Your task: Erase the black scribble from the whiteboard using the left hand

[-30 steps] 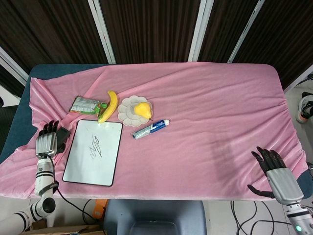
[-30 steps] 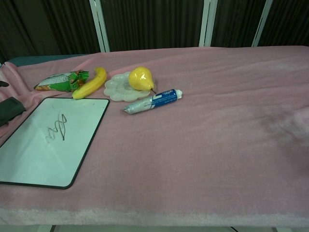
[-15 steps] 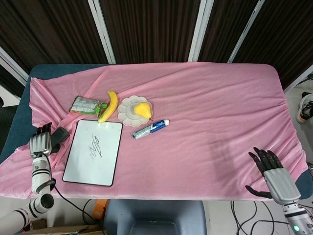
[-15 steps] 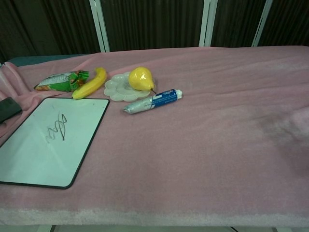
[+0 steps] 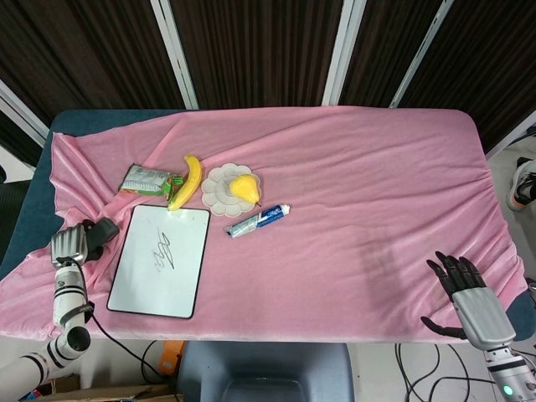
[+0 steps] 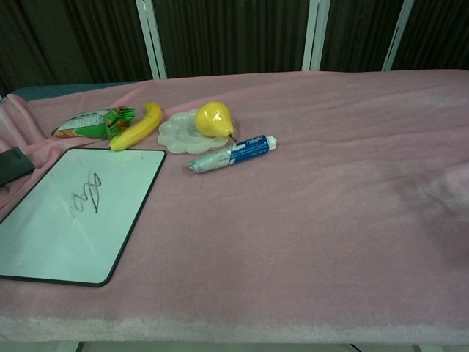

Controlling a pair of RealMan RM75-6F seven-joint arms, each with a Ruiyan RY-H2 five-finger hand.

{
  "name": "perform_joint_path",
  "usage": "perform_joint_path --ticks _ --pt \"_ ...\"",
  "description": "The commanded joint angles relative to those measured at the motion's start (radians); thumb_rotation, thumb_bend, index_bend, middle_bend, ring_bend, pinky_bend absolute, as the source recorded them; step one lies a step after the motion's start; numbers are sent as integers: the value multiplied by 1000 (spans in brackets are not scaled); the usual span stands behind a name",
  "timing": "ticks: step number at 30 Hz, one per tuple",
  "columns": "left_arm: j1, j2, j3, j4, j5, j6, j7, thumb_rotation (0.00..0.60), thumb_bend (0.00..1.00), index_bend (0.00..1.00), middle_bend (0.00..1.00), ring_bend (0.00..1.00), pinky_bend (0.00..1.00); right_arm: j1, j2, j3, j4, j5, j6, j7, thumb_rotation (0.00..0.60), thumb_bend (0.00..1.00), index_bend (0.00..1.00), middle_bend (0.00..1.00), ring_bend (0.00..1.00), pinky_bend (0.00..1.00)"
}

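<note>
The whiteboard (image 5: 179, 280) lies at the left front of the pink cloth, with a black scribble (image 5: 163, 251) in its upper half; the chest view shows the whiteboard (image 6: 66, 242) and scribble (image 6: 84, 194) too. A dark eraser (image 5: 103, 230) sits just left of the board's far corner, and it appears at the left edge as the eraser (image 6: 12, 165) in the chest view. My left hand (image 5: 69, 244) is beside the eraser with its fingers curled at the eraser's left end; whether it holds the eraser is hidden. My right hand (image 5: 466, 292) hangs off the right front corner, fingers spread, holding nothing.
Behind the board lie a green snack packet (image 5: 146, 179), a banana (image 5: 188, 181), a white plate (image 5: 213, 194) with a pear (image 5: 244, 187), and a blue-white tube (image 5: 258, 220). The cloth is rumpled along the left edge.
My left hand drew back toward the table's left edge and its fingers went from stretched out to curled beside the eraser. The right hand shifted slightly.
</note>
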Motion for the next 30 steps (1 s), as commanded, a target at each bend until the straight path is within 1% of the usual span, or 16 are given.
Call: perform_joint_path --ticks 1,4,9,13,15,16,19,21,24,27,30 --pt "6 4 6 -15 23 18 -21 600 340 441 508 458 436 -1 1 0 -1 0 1 -2 600 336 0 0 0 26" --pt "15 13 9 -36 56 40 -57 600 348 444 510 460 445 0 1 -1 -2 -1 -2 -6 600 337 0 0 0 26" --pt "43 31 14 -101 140 109 -147 600 419 540 595 529 494 1 -2 -2 -2 1 -7 -12 600 336 0 0 0 26" --pt "82 70 36 -225 226 179 -210 600 589 620 679 594 522 3 -2 -3 -4 1 -13 -19 600 336 0 0 0 26" --pt "111 89 65 -306 291 238 -232 600 661 650 715 606 513 3 -3 -3 -5 2 -15 -23 600 336 0 0 0 26" --pt "125 99 82 -343 318 262 -231 600 678 659 727 607 498 4 -4 -3 -6 3 -16 -25 600 337 0 0 0 26" --pt "157 146 152 -478 387 292 -190 600 694 668 742 607 451 5 -5 -5 -6 3 -22 -29 600 337 0 0 0 26" --pt "168 178 193 -558 415 291 -154 600 697 671 746 607 436 7 -5 -7 -7 1 -26 -32 600 337 0 0 0 26" --pt "173 208 246 -644 441 268 -105 600 699 675 748 606 415 10 -4 -11 -8 -4 -32 -33 600 337 0 0 0 26" --pt "169 206 265 -677 442 262 -49 600 695 680 751 605 404 11 -3 -12 -8 -5 -33 -31 600 337 0 0 0 26" --pt "158 178 258 -681 422 269 15 600 693 681 753 604 402 12 -4 -12 -8 -4 -37 -36 600 337 0 0 0 26"
